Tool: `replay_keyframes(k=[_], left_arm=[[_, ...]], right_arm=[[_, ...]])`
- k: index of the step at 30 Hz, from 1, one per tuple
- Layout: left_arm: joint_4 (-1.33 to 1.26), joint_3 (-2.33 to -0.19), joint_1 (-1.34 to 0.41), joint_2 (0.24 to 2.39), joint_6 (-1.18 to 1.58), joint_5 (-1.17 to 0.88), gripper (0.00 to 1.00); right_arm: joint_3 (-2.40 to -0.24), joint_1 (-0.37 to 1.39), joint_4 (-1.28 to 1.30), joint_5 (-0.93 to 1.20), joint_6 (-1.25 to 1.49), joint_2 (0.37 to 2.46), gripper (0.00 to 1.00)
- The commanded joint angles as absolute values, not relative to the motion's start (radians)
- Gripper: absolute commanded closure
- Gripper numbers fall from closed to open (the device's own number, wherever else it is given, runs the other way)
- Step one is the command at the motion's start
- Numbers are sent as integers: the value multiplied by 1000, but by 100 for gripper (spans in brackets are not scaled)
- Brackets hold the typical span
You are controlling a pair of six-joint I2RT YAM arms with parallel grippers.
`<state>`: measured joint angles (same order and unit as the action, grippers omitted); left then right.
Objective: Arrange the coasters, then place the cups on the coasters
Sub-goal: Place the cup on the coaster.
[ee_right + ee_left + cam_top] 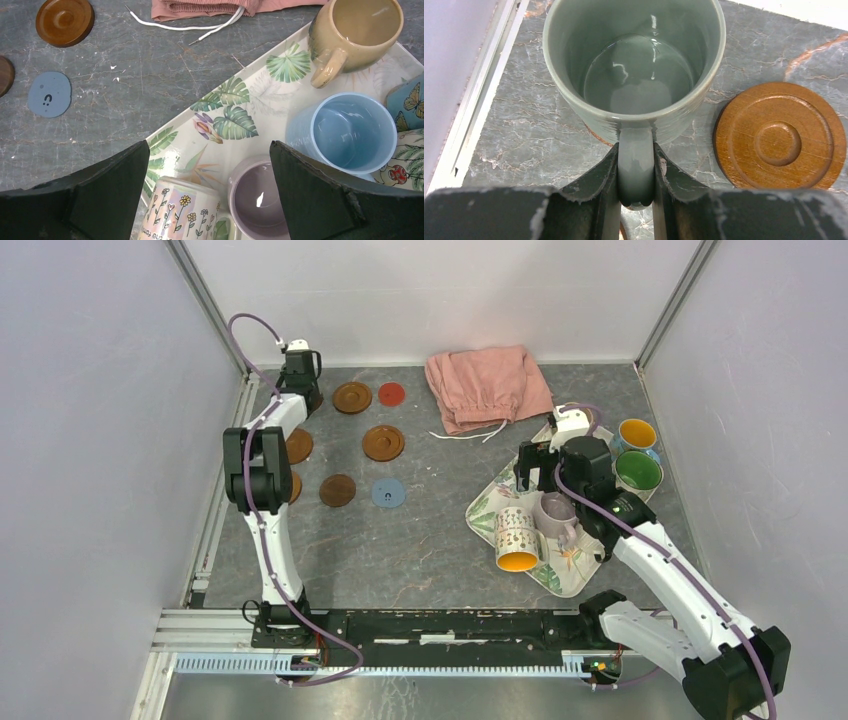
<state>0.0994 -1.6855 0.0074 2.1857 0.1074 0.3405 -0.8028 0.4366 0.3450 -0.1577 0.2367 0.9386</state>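
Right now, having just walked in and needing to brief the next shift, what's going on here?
The left gripper is shut on the handle of a grey-green mug at the far-left corner, beside a brown coaster. The right gripper hangs open over the leaf-patterned tray, which holds the lilac mug, light blue mug and beige mug. More coasters, among them a blue coaster and a red coaster, lie spread on the table.
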Motion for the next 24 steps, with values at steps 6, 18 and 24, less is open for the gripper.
replay_keyframes(k=[6,18,24], left_arm=[[-91,-1703,52,2181,136,334,98],[-123,-1629,54,2165,144,293,93],[-138,-1586,54,2139,149,295,78]], right_arm=[[-801,444,292,-141,216,944,2],[-805,445,293,-140,218,950,2],[-805,447,297,-138,218,939,2]])
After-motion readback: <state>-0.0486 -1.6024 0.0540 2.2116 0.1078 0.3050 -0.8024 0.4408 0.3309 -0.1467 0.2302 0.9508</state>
